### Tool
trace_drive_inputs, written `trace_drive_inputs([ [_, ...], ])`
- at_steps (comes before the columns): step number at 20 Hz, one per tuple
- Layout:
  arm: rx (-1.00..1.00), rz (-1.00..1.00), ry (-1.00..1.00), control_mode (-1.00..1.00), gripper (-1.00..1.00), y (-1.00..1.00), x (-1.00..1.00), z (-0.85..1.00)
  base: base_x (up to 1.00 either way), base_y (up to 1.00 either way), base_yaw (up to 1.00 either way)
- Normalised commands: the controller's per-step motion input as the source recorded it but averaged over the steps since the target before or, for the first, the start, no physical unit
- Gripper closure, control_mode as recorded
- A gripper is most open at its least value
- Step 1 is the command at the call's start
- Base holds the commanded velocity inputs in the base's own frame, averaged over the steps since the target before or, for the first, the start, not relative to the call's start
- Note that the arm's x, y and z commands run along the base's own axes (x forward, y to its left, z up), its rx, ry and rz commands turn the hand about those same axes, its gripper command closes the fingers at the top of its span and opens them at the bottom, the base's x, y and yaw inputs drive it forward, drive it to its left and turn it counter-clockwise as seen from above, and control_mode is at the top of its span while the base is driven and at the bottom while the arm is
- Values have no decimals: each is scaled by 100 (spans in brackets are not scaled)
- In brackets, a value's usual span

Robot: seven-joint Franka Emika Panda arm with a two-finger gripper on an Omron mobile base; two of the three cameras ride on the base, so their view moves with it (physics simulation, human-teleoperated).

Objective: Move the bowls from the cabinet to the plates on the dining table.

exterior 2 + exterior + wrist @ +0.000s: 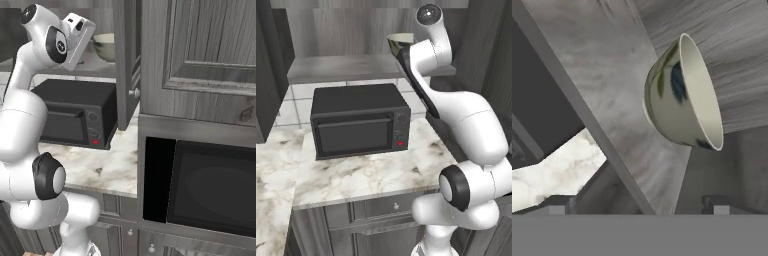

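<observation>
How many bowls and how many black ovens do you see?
Bowl: 1, pale cream-green, on the cabinet shelf.
Black ovens: 2, a small one on the counter and a built-in one.
Total: 3.

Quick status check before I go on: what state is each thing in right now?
hand: open, empty, short of the bowl.
cream-green bowl: upright on the cabinet shelf, untouched.
cabinet door: swung open.
cabinet shelf: bare left of the bowl.
black microwave: door shut, on the marble counter.
</observation>
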Motion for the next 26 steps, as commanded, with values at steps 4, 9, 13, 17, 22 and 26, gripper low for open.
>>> trace_drive_inputs([
  [4,0,0,0,-100,-100,-16,6,0,0,0,0],
  [9,0,0,0,-100,-100,-12,19,0,0,0,0],
  [13,0,0,0,-100,-100,-8,36,-3,0,0,0],
  [17,0,1,0,-100,-100,-3,39,-10,0,0,0],
  [22,0,0,0,-100,-100,-1,36,-2,0,0,0],
  [26,0,0,0,-100,-100,-2,33,0,0,0,0],
])
